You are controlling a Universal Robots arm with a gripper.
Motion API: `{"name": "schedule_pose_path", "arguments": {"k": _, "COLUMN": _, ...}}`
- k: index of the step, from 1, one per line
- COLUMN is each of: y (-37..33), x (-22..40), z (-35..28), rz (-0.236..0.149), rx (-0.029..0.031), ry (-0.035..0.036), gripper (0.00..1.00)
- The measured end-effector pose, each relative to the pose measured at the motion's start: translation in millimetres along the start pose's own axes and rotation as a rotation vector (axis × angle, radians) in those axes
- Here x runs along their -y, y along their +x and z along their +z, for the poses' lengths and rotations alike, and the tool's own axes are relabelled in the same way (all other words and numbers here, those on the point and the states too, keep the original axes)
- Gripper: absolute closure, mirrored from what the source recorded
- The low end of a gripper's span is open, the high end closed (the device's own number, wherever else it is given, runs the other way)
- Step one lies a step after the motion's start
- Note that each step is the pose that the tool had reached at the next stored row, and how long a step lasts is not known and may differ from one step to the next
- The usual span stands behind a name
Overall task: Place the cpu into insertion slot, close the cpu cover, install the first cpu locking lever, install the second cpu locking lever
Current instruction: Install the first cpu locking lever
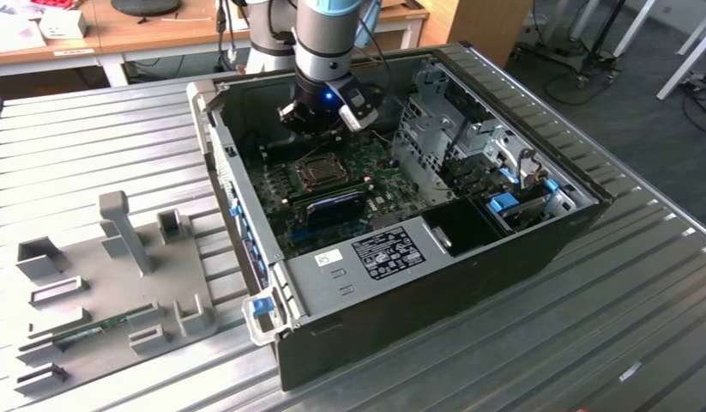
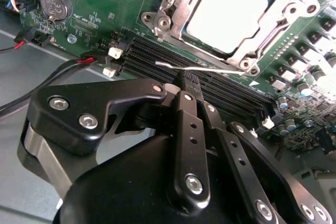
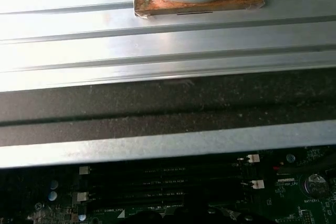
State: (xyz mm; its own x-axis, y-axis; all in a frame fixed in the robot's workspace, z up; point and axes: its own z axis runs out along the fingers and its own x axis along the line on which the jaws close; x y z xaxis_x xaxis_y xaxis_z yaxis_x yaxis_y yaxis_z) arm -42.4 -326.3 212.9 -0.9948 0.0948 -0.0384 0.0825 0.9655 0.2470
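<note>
The cpu (image 2: 226, 10) lies seated in the insertion slot (image 1: 318, 172) on the green board inside the open computer case. The silver cpu cover (image 2: 164, 22) is folded down around it, framing its pale top. A thin wire locking lever (image 2: 210, 69) stretches out beside the socket's near edge, across the memory slots. My gripper (image 2: 186, 80) hangs over the board just short of the socket, its black fingers drawn together, tips right at that lever; whether they touch it I cannot tell. In the exterior view the gripper (image 1: 324, 120) hovers above the socket.
Black memory slots (image 2: 152, 56) run under the fingertips. A coin battery (image 2: 55, 4) and red-black cables (image 2: 58, 69) lie nearby. The drive cage (image 1: 450, 129) stands at the exterior view's right; a grey fixture plate (image 1: 112, 275) lies on the ribbed table (image 1: 89, 146).
</note>
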Motion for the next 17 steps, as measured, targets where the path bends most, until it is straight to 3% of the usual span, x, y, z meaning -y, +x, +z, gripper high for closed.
{"name": "schedule_pose_path", "arguments": {"k": 17, "y": -0.9, "x": 9.3, "z": 6.4, "rz": 0.006, "rx": 0.0015, "ry": 0.0008, "gripper": 0.9}}
